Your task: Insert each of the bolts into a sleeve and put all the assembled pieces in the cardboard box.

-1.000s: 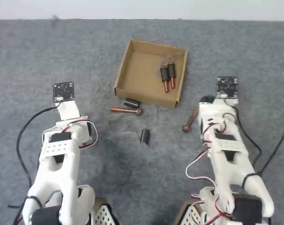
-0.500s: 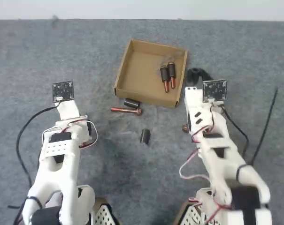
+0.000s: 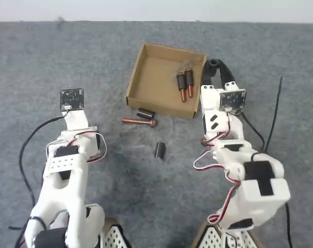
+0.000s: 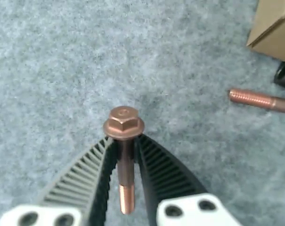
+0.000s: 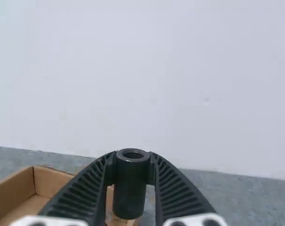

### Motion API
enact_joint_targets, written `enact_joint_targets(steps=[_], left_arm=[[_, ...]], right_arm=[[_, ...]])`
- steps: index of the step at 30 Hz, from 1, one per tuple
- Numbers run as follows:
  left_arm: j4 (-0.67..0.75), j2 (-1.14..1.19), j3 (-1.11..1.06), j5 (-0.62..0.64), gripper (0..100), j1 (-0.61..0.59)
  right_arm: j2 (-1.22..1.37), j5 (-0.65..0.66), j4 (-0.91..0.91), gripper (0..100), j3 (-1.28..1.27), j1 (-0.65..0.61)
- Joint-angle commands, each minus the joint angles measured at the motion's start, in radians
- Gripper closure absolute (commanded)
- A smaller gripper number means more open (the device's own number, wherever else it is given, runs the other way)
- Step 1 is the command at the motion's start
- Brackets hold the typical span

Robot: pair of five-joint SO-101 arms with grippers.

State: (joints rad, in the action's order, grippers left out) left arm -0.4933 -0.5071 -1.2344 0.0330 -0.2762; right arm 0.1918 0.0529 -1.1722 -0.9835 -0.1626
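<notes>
My left gripper (image 4: 125, 141) is shut on a copper bolt (image 4: 124, 125), head outward, low over the grey carpet. The left arm (image 3: 68, 155) stands at the left. My right gripper (image 5: 131, 159) is shut on a black sleeve (image 5: 130, 181), held upright, raised beside the right wall of the cardboard box (image 3: 146, 77); it shows as a dark shape, the right gripper (image 3: 214, 70). Two assembled pieces (image 3: 183, 83) lie in the box. A loose bolt (image 3: 139, 122) and a sleeve (image 3: 145, 113) lie just in front of the box. Another sleeve (image 3: 159, 150) lies nearer.
A further bolt (image 3: 204, 140) peeks out from under the right arm. In the left wrist view the loose bolt (image 4: 260, 100), a sleeve (image 4: 284, 75) and the box corner (image 4: 274, 28) lie off to one side. Grey carpet covers the table.
The right arm has swung up and left toward the box, raising its gripper with the sleeve and covering most of the bolt beside it. The left arm has barely moved.
</notes>
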Motion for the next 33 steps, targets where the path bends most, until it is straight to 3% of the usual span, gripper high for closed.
enact_joint_targets(steps=[1,16,25,33], left_arm=[[0.031,-0.046,0.010,-0.011,98,0.005],[0.031,-0.046,0.008,-0.014,98,0.026],[0.032,-0.048,0.002,-0.014,98,0.025],[0.032,-0.046,0.001,-0.014,98,0.025]], right_arm=[[0.016,0.005,-0.084,99.2,0.040,-0.062],[0.035,0.011,-0.444,99.3,-0.308,-0.311],[0.033,0.011,-0.576,99.3,-0.471,-0.415],[0.033,0.008,-0.587,99.3,-0.560,-0.475]])
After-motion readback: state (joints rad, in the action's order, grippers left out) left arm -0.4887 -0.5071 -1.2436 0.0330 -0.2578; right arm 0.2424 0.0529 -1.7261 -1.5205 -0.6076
